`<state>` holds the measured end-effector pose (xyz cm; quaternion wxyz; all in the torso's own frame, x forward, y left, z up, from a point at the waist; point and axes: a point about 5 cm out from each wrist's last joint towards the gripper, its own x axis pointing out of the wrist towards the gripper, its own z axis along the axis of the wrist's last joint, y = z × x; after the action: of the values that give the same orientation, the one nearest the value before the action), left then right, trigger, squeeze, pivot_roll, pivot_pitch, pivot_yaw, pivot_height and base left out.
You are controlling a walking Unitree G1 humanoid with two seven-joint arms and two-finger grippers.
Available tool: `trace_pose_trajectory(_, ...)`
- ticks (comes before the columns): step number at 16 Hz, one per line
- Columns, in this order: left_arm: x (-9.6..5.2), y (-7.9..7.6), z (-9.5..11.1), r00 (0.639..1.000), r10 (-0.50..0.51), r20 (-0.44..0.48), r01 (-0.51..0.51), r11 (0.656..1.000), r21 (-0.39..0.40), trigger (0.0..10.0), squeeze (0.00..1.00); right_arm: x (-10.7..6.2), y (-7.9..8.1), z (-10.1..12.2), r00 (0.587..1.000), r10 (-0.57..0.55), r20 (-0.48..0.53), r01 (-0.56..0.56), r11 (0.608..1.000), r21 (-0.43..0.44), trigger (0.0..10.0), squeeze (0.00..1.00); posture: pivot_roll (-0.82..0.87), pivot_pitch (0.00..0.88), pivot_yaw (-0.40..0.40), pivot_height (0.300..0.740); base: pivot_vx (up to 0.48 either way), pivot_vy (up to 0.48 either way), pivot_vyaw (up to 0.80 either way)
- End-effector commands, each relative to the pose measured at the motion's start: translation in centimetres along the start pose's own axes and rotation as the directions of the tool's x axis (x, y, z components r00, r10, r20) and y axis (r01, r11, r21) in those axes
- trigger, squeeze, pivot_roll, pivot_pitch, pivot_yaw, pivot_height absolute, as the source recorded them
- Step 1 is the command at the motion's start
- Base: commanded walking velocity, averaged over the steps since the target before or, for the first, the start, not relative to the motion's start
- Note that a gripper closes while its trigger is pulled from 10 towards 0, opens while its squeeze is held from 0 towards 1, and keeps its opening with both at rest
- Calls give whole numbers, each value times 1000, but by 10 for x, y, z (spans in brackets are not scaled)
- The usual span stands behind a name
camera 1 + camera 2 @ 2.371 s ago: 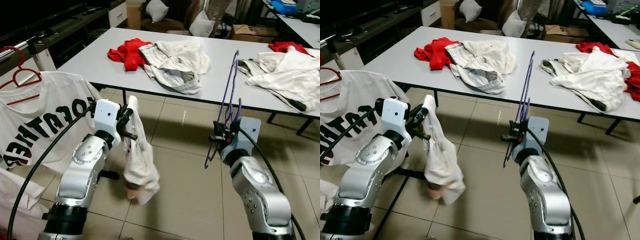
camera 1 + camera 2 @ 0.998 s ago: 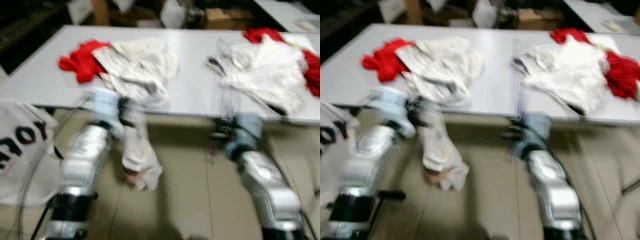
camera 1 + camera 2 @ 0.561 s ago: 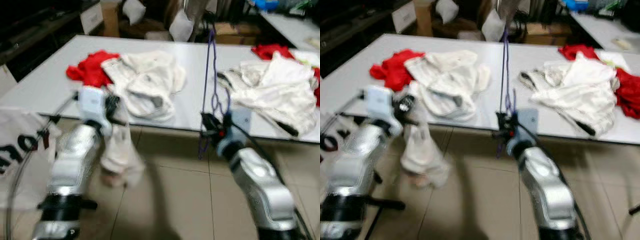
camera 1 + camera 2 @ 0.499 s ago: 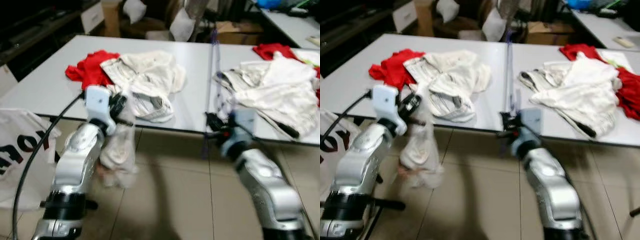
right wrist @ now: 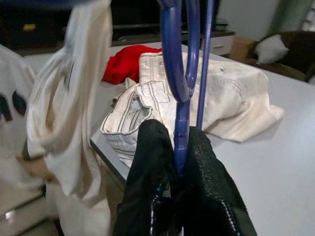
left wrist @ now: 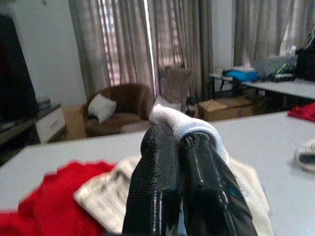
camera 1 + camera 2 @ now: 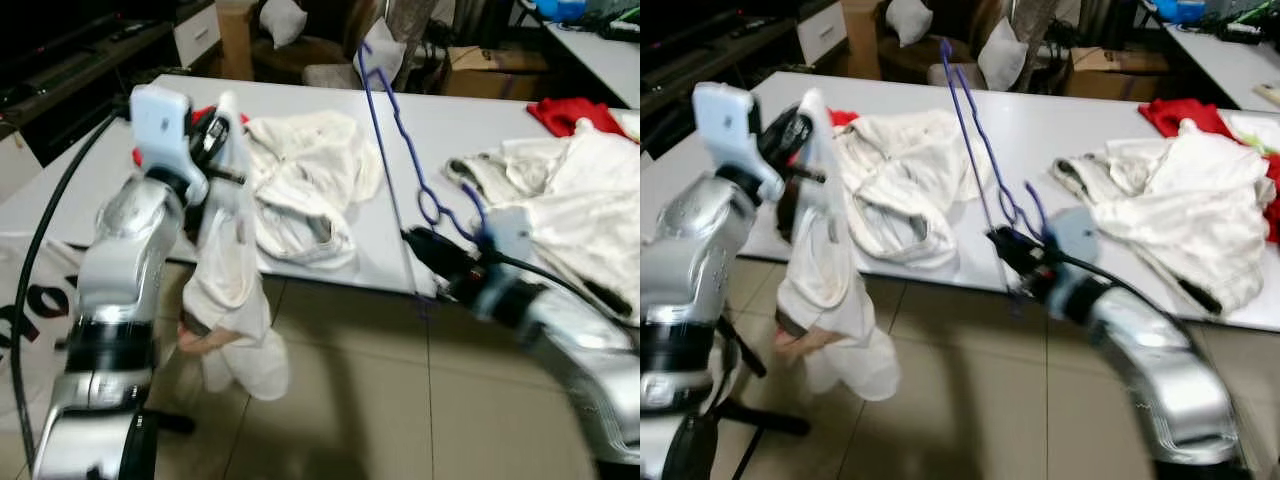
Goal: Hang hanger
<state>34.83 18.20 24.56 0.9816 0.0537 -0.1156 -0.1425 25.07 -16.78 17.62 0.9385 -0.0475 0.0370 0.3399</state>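
The left gripper (image 7: 212, 135), now raised over the bench's (image 7: 400, 240) near edge, pinches the cream garment (image 7: 228, 290), while the right gripper's (image 7: 1006, 245) fingers clamp the tilted blue hanger (image 7: 980, 140), so threading looks near.

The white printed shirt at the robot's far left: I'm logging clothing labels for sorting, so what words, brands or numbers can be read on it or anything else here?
White printed shirt: large black letters, cut off by the frame edge, not readable as a word.
Garment held up by the left gripper: no text visible.
Blue hanger in the right gripper: no marking visible.
Clothes on the table: no legible labels.
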Motion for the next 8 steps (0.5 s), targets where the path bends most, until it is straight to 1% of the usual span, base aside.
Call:
trace_pose_trajectory(1,4,15,12,999,21,32,-22,1000,22,10000,0,-6,7,8,994,113,-3,-113,993,-22,10000,0,-60,0,15,740,360,0,0)
trace_pose_trajectory(2,13,19,28,997,4,72,-7,999,40,10000,0,-19,8,13,978,204,-40,-206,978,-37,10000,0,-62,0,16,740,356,0,0)
trace_pose_trajectory(3,16,20,33,996,-6,87,2,999,42,10000,0,-23,9,15,969,240,-52,-242,969,-40,10000,0,-62,0,17,740,360,0,0)
trace_pose_trajectory(4,22,19,47,991,-38,126,33,999,43,10000,0,-32,11,20,949,307,-76,-310,950,-36,10000,0,-62,0,17,740,360,0,0)
trace_pose_trajectory(6,28,18,58,986,-65,155,59,997,44,10000,0,-36,12,21,933,344,-100,-349,937,-28,10000,0,-61,0,15,740,364,0,0)
trace_pose_trajectory(7,32,15,66,979,-94,179,89,995,37,10000,0,-39,14,20,920,371,-123,-376,926,-20,10000,0,-61,0,14,740,368,0,0)
trace_pose_trajectory(8,33,14,69,976,-109,189,104,994,36,10000,0,-40,15,20,915,381,-129,-387,922,-18,10000,0,-61,0,14,740,368,0,0)
